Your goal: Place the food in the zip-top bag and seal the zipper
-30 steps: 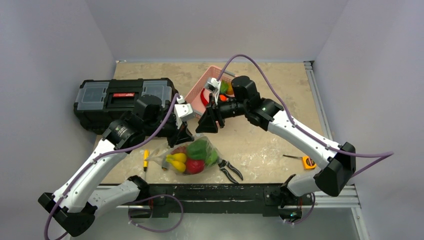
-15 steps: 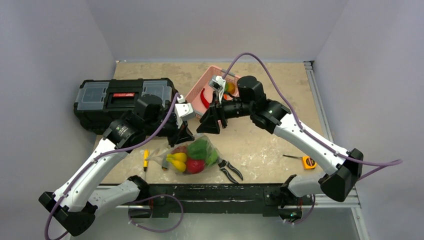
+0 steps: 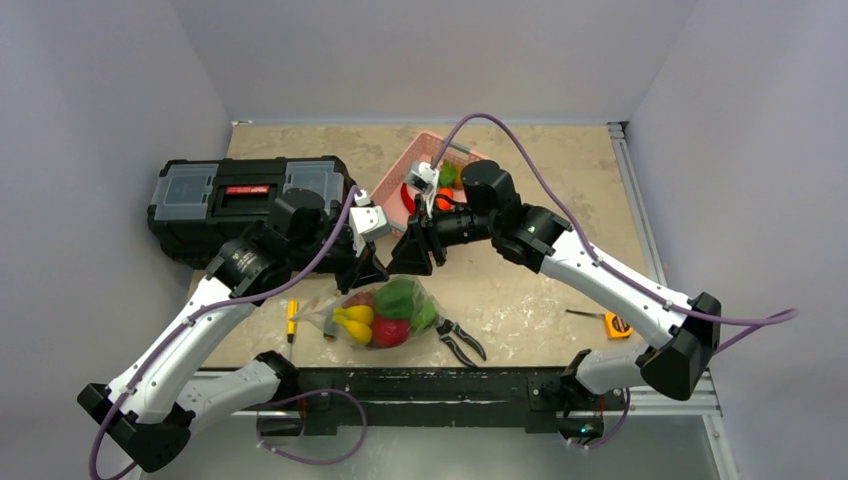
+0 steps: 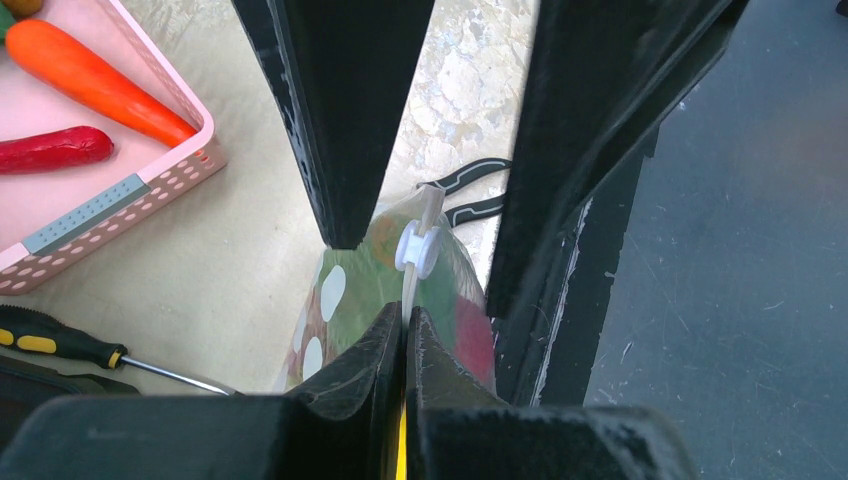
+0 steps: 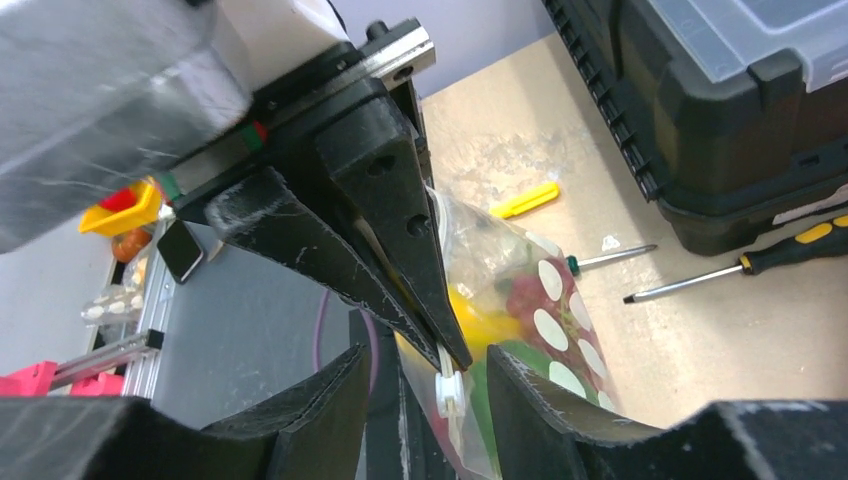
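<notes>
**Right gripper (image 3: 412,254) edges in over the bag (image 3: 385,312)**

Right arm has shifted a little leftward in the last half second. Its gripper now hangs just above the bag's top, close beside the left gripper (image 3: 363,272). The left one hasn't budged, and neither has the bag.

Look at the left wrist view: the left jaws are pressed narrow, pinching the zipper (image 4: 428,206) with the strip running up between them. Just past their tips sits the white slider (image 4: 417,250). The right jaws stand wide, one finger on each side of that slider, with a gap showing on both sides.

Some of the food is inside the bag: banana (image 3: 355,319) at its left, pepper (image 3: 398,297) on top, a red fruit (image 3: 389,332) at the near side.

Pliers (image 3: 461,341) lie just right of the bag and a yellow screwdriver (image 3: 291,318) just left of it. The toolbox (image 3: 250,195) is beyond it to the left, and the basket (image 3: 392,188) is beyond it, behind the right gripper.
</notes>
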Controlling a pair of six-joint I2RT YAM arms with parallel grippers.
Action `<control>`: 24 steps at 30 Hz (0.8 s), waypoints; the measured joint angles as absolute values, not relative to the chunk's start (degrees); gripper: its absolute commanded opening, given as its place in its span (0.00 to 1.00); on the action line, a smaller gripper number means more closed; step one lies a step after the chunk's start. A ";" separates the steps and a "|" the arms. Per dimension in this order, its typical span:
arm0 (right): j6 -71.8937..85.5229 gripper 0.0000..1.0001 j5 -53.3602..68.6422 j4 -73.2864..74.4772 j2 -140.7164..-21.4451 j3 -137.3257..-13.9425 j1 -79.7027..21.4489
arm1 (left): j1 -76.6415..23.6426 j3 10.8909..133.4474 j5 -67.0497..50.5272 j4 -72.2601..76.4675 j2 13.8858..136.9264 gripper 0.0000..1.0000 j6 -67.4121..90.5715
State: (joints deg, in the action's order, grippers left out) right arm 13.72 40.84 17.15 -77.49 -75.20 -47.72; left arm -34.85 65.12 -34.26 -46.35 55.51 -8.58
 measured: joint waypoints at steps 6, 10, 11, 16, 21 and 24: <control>12.69 0.42 39.46 19.07 -78.54 -75.20 -48.75 | -34.85 65.12 -34.26 -46.35 55.51 0.00 -8.58; 12.32 0.36 38.35 19.64 -78.54 -75.20 -48.75 | -34.85 65.12 -34.26 -46.35 55.51 0.00 -8.58; 12.23 0.34 38.17 19.90 -78.54 -75.20 -48.75 | -34.85 65.12 -34.26 -46.35 55.51 0.00 -8.58; 11.66 0.25 38.02 20.05 -78.52 -75.20 -48.75 | -34.85 65.12 -34.26 -46.35 55.51 0.00 -8.58; 11.51 0.18 38.24 20.05 -77.93 -74.85 -48.75 | -34.85 65.12 -34.26 -46.35 55.51 0.00 -8.58; 11.16 0.14 38.30 20.12 -77.87 -74.85 -48.75 | -34.85 65.12 -34.30 -46.35 55.51 0.00 -8.58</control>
State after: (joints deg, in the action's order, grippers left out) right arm 11.16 38.30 20.12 -77.87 -74.85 -48.75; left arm -34.85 65.12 -34.30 -46.35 55.51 -8.58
